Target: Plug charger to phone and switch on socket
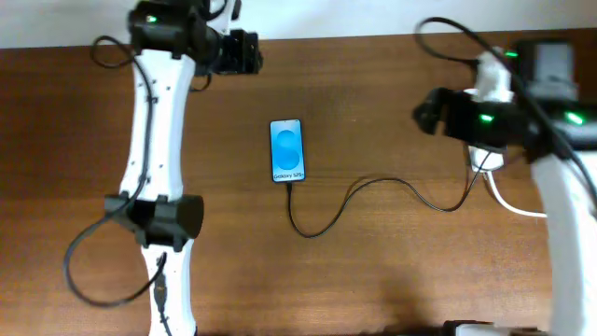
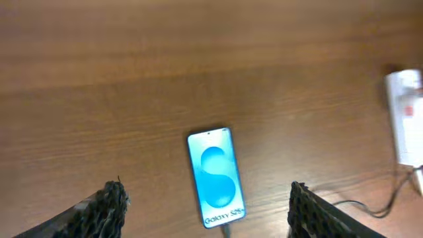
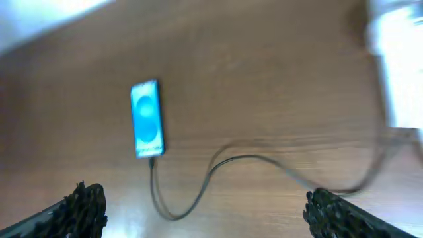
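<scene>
The phone (image 1: 287, 150) lies flat mid-table, its blue screen lit with "Galaxy S25". The thin black charger cable (image 1: 373, 183) runs from the phone's bottom edge, loops, and leads right to the white socket (image 1: 485, 157), which my right arm mostly hides. My left gripper (image 1: 250, 51) is open and empty near the table's far edge, above the phone (image 2: 216, 177). My right gripper (image 1: 427, 110) is open and empty, close to the socket. The left wrist view shows its gripper (image 2: 206, 192) and the socket (image 2: 404, 116). The right wrist view shows its gripper (image 3: 205, 198), the phone (image 3: 147, 119), the cable (image 3: 218, 165) and the blurred socket (image 3: 396, 66).
The socket's thick white cord (image 1: 515, 205) curves off to the right. Both white arms stand over the brown wooden table (image 1: 373, 280), the left one along the left side with loose black wiring (image 1: 79, 271).
</scene>
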